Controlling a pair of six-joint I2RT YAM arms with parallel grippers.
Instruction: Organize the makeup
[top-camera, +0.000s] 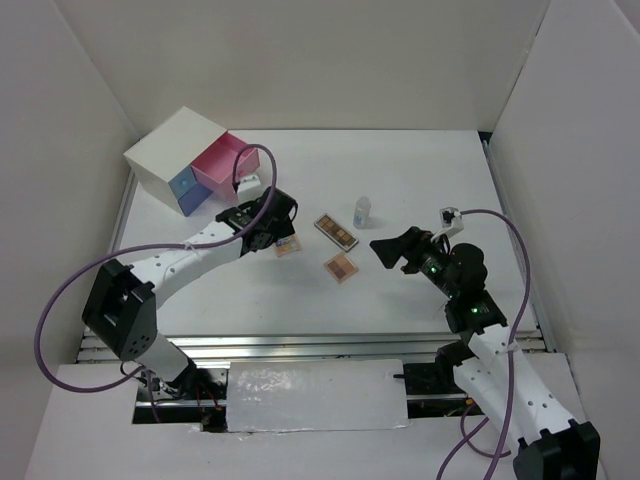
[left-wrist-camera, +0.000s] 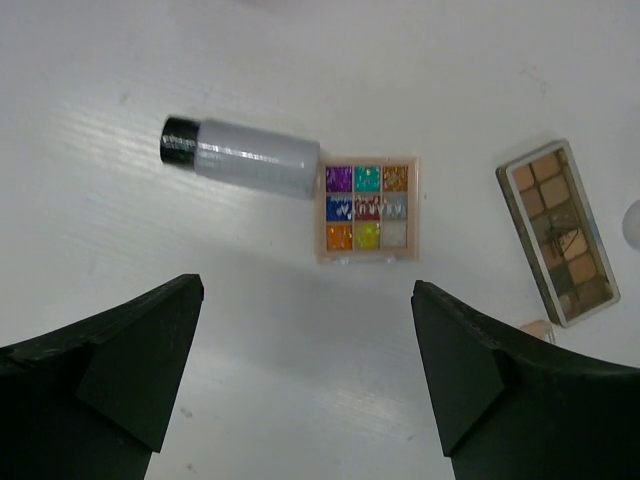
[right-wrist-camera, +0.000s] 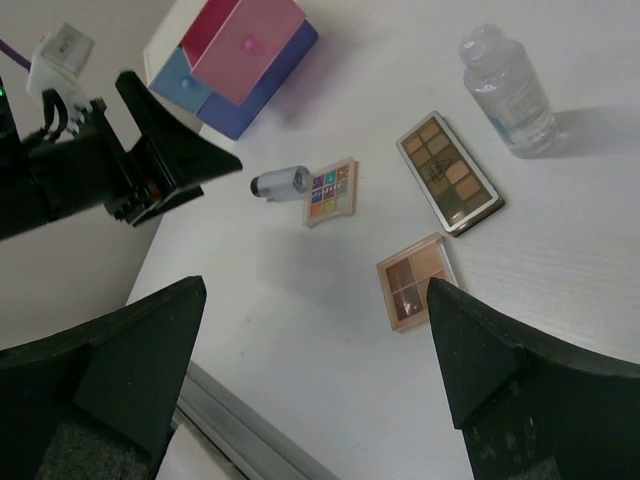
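The multicoloured eyeshadow palette (left-wrist-camera: 367, 207) was a flat square in a tan frame with nine glittery pans. It lay on the matte white table (top-camera: 420, 170), and a cylindrical grey tube (left-wrist-camera: 245, 160) with a black cap lay on its side, its end touching the palette's edge. Just beside them lay a long rectangular brown palette (left-wrist-camera: 557, 232) with a dark rim and two rows of matte tan and brown pans. Near that sat a smaller square tan palette (top-camera: 341, 266) and an upright small clear bottle (top-camera: 362, 211) of glossy plastic. The left gripper (left-wrist-camera: 307, 290) hung over the table with its black wedge-shaped fingers (left-wrist-camera: 110, 370) spread wide and grasping nothing; in its wrist view the multicoloured palette and tube lay just beyond the fingertips. The left arm reached forward and rightward from its base, low over the table. The right gripper (right-wrist-camera: 318, 290) was likewise spread and empty, pointing leftward toward the palettes, with the small tan palette nearest its fingertips and its arm bent at the elbow. At the far left corner stood a white box (top-camera: 170, 150) whose pink drawer (top-camera: 225, 165) was pulled out above a blue one.
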